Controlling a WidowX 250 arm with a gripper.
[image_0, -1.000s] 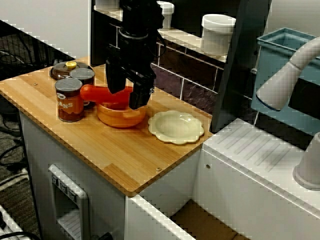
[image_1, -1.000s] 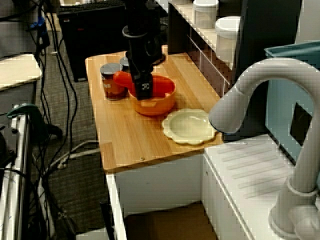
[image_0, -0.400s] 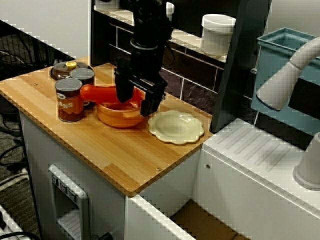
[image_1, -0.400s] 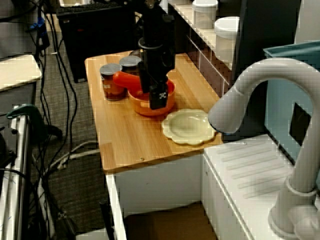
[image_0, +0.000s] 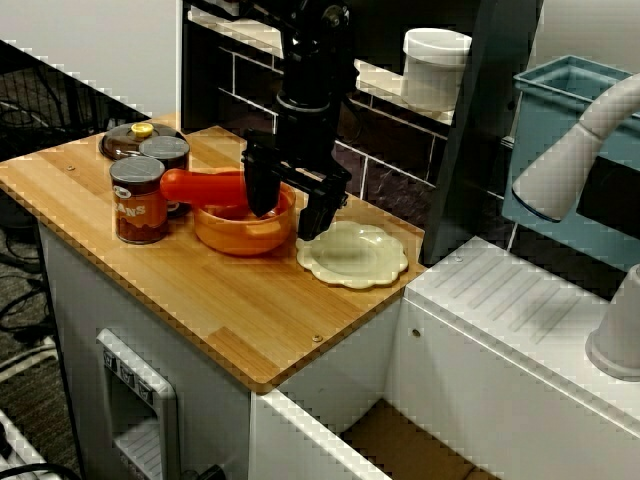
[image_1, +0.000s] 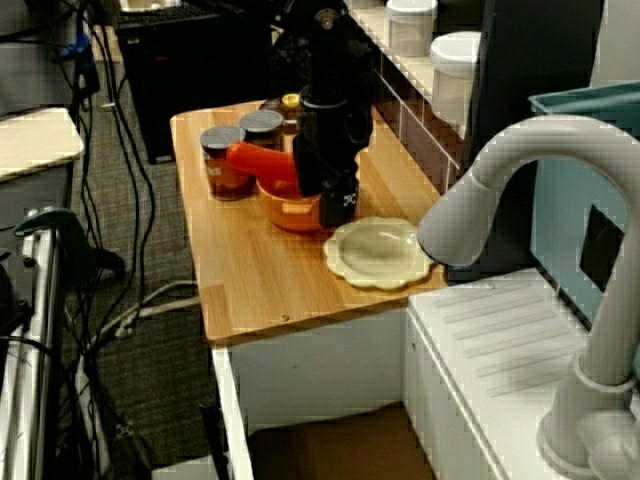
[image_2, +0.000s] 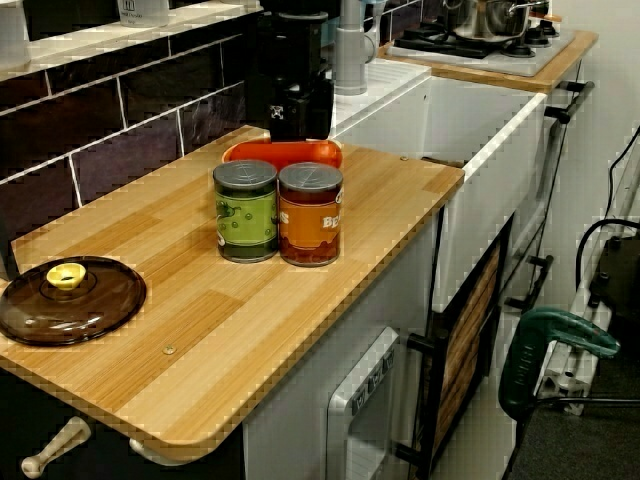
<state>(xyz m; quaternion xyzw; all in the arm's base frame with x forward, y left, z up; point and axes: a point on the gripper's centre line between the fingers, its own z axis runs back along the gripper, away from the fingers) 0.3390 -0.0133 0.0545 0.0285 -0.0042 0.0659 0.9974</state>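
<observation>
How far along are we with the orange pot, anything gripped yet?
Done: the orange pot stands upright on the counter between the cans and the plate. In hand: nothing; the gripper hangs open and empty above the pot's rim on the plate side. Left: a grasp, since it holds neither pot nor plate.

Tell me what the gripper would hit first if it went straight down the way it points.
Probably the rim of the orange bowl, on the side toward the cream plate: the open gripper hangs over it, pointing down. Depth is unclear, so one finger may meet the plate instead.
</observation>
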